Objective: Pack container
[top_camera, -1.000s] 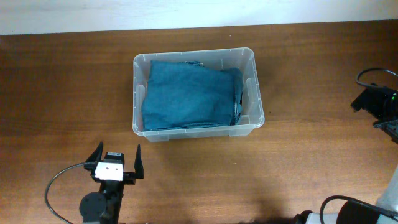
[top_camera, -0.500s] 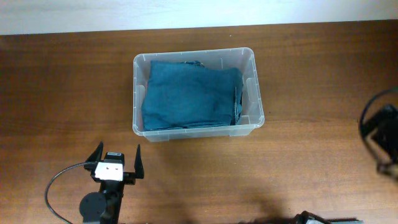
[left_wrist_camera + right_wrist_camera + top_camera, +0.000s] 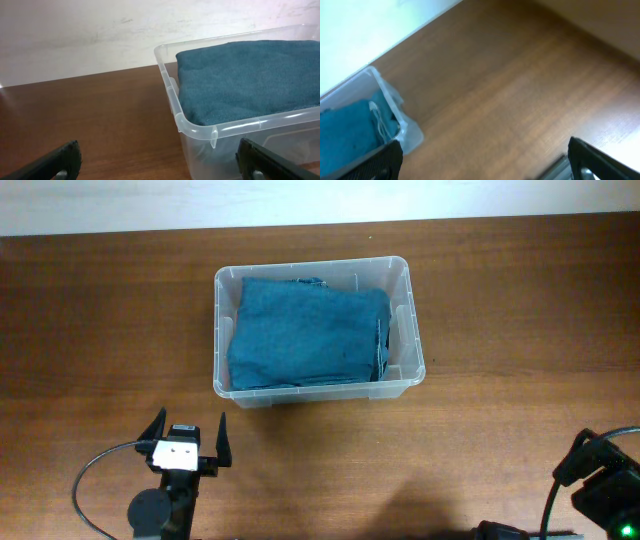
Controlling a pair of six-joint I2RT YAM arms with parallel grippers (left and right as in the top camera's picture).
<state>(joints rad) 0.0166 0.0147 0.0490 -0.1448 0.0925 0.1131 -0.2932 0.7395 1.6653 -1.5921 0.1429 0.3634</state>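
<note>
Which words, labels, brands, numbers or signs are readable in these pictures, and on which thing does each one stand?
No text can be read in any view.
On the container: no label, brand or number shows; the blue cloth covers its base.
On the white plate of the left end effector: only small dark marks, too small to read as text.

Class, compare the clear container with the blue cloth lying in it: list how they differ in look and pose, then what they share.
The container is see-through plastic; the cloth is opaque teal. The container stands on the table; the cloth lies folded inside it. The container is larger, leaving a gap beside the cloth. Both are roughly rectangular.
</note>
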